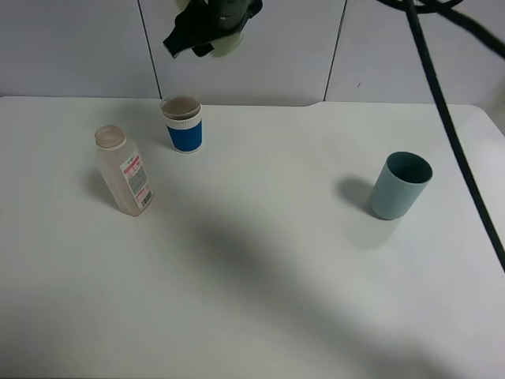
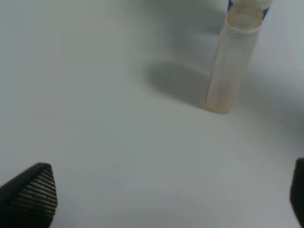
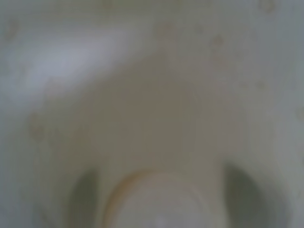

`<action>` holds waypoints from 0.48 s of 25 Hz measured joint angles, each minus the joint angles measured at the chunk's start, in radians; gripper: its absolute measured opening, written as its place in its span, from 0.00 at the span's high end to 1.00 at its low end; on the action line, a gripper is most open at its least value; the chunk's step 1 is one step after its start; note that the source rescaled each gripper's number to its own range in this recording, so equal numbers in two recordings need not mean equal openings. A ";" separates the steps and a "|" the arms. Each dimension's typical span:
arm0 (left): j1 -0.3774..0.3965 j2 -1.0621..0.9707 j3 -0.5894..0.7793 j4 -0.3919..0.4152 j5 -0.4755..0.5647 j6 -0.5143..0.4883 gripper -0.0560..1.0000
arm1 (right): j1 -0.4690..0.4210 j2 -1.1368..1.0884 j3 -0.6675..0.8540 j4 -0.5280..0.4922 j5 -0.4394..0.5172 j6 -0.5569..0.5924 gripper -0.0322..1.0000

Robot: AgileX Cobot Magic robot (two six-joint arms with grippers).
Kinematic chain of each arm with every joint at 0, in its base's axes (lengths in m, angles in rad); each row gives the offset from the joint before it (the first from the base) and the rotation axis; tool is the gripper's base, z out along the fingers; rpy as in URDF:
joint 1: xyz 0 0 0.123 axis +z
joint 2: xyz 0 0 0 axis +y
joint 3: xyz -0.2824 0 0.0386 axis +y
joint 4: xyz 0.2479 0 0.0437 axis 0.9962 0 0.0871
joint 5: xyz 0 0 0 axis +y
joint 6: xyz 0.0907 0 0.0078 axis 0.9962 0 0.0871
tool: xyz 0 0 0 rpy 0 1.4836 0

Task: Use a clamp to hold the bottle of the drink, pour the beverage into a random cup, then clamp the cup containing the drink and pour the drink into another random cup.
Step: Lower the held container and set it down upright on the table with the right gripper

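The right gripper (image 1: 213, 31), clenched on the pale yellow-green cup (image 1: 230, 41), hangs at twelve o'clock above the blue-and-white cup (image 1: 184, 125). That thin plastic cup looks light and squeezable; a mid-wall hold suits it. The left gripper (image 2: 161, 199) stands released. The clear bottle (image 1: 125, 171) sits at nine o'clock; its red-and-white label (image 1: 136, 179) is unreadable.

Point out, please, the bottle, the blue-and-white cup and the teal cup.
bottle (image 1: 126, 175), exterior high view, on its clear body beside the label.
blue-and-white cup (image 1: 185, 136), exterior high view, on its blue lower body.
teal cup (image 1: 397, 192), exterior high view, on its outer wall.
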 joint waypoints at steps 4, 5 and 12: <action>0.000 0.000 0.000 0.000 0.000 0.000 0.00 | -0.010 -0.107 0.182 0.186 -0.152 -0.078 0.94; 0.000 0.000 0.000 0.000 0.000 0.000 0.00 | -0.013 -0.133 0.225 0.214 -0.185 -0.088 0.94; 0.000 0.000 0.000 0.000 0.000 0.000 0.00 | -0.017 -0.350 0.637 0.348 -0.528 -0.108 0.94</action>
